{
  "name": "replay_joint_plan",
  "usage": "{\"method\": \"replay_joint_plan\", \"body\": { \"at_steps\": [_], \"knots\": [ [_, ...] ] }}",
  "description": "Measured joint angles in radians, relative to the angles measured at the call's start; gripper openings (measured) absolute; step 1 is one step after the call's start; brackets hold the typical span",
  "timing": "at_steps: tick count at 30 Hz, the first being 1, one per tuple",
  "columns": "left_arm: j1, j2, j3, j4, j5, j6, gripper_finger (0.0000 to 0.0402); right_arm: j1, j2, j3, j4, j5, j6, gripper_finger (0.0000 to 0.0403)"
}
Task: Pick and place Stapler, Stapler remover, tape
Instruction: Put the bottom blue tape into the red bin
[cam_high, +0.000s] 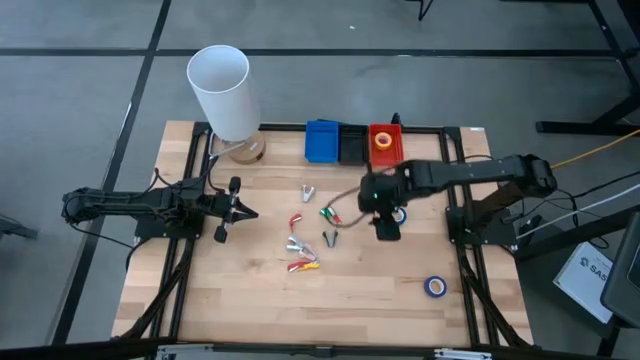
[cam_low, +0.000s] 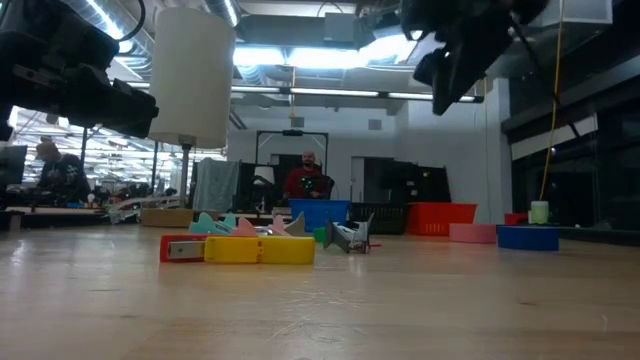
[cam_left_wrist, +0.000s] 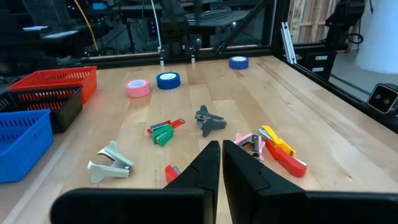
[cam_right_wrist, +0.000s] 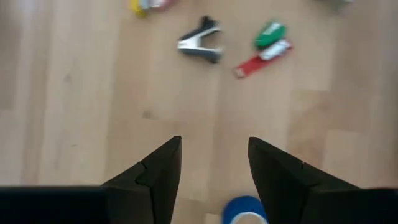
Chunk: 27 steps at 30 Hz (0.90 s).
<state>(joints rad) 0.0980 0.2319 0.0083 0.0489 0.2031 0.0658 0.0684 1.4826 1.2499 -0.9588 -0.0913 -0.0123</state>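
My right gripper (cam_right_wrist: 214, 167) hangs open above the table's middle right (cam_high: 386, 226), holding nothing. A blue tape roll (cam_right_wrist: 244, 211) lies flat just beneath it, and a pink tape roll (cam_left_wrist: 137, 88) lies beside that one. A second blue roll (cam_high: 435, 287) lies near the front right. A green and red stapler (cam_right_wrist: 267, 43) and a dark staple remover (cam_right_wrist: 200, 40) lie ahead of the fingers. A silver remover (cam_left_wrist: 109, 163), a pink one (cam_left_wrist: 250, 142) and a yellow and red stapler (cam_left_wrist: 281, 148) lie mid-table. My left gripper (cam_left_wrist: 221, 167) waits shut at the left.
Blue (cam_high: 322, 140), black (cam_high: 352, 146) and red (cam_high: 386, 150) baskets stand in a row at the far edge; a yellow-orange ring sits in the red one. A tall white cylinder (cam_high: 222, 90) stands at the far left. Bare wood lies along the near edge.
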Motion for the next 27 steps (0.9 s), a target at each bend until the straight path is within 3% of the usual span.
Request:
{"method": "replay_joint_plan", "body": {
  "at_steps": [12, 27],
  "knots": [
    [0.000, 0.000, 0.000, 0.000, 0.000, 0.000, 0.0016, 0.268, 0.000, 0.000, -0.040, 0.001, 0.198, 0.0186],
    [0.000, 0.000, 0.000, 0.000, 0.000, 0.000, 0.0015, 0.546, 0.000, 0.000, -0.090, -0.050, 0.902, 0.0186]
  ]
}}
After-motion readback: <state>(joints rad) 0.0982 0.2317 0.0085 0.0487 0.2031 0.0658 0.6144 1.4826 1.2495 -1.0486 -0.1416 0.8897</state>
